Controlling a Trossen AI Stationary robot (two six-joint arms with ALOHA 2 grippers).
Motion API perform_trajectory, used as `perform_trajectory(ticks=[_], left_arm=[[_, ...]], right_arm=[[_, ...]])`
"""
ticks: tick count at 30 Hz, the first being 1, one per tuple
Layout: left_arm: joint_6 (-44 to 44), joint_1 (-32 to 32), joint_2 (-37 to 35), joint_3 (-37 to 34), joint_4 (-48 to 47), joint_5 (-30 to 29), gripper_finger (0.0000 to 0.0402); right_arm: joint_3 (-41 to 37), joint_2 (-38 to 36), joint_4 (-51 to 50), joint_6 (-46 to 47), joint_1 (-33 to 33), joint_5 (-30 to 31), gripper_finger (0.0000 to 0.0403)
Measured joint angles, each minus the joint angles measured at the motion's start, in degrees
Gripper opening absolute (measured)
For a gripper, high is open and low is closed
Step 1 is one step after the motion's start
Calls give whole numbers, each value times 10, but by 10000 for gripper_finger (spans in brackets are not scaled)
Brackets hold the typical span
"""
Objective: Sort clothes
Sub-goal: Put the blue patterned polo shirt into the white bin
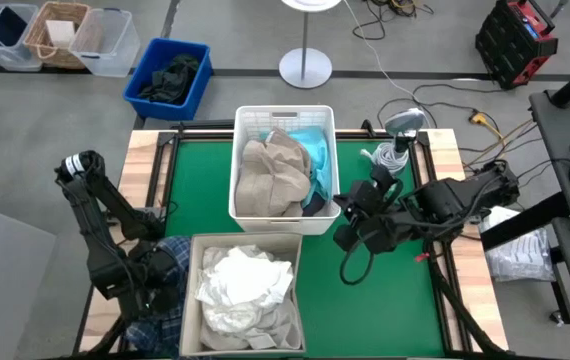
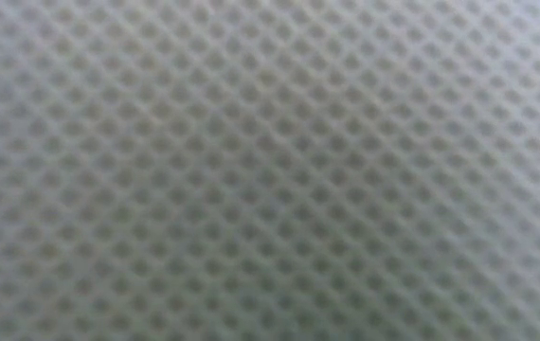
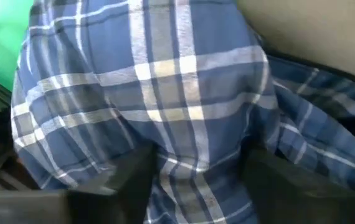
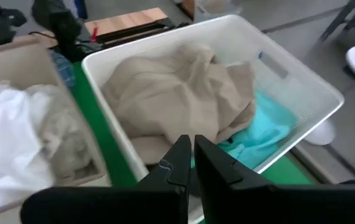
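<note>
The white plastic basket (image 1: 283, 122) holds a crumpled beige garment (image 1: 273, 178) on top, with a teal garment (image 1: 314, 150) spread beneath it toward the far side and a dark grey piece (image 1: 315, 205) at the corner nearest the right gripper (image 1: 350, 222). The beige fabric bin (image 1: 193, 300) holds several rumpled white garments (image 1: 243, 285). Off the table, a blue bin (image 1: 168, 78) carries a dark green cloth (image 1: 170, 78).

The right gripper's jaws are pressed together with nothing between them, just outside the basket wall, with the beige garment directly ahead of them. The left gripper (image 3: 193, 186) sits beside the fabric bin, its jaws spread and straddling a fold of the blue-and-white plaid shirt (image 3: 165, 106), which lies bunched against the bin's outer wall at the table's near left corner.
</note>
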Motion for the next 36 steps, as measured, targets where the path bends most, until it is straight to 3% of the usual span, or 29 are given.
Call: perform_trajectory(ticks=[7, 8, 15, 20, 24, 30, 36], left_arm=[[-25, 0, -1, -4, 13, -7, 27], [-25, 0, -1, 1, 13, -7, 15], [-41, 0, -1, 71, -18, -9, 2], [-65, 0, -1, 133, -61, -9, 1], [-82, 0, 7, 184, -120, -9, 1], [-96, 2, 36, 278, -212, -13, 0], [-115, 2, 51, 311, -212, -37, 0]], right_arm=[[0, 0, 42, -66, -62, 32, 13], [0, -1, 47, -81, -77, 33, 13], [0, -3, 118, -210, -207, 20, 13], [0, 0, 229, -327, -312, -117, 13], [0, 13, 294, -377, -375, -184, 13], [0, 40, 347, -391, -442, -285, 13], [-1, 79, 411, -392, -469, -376, 13]])
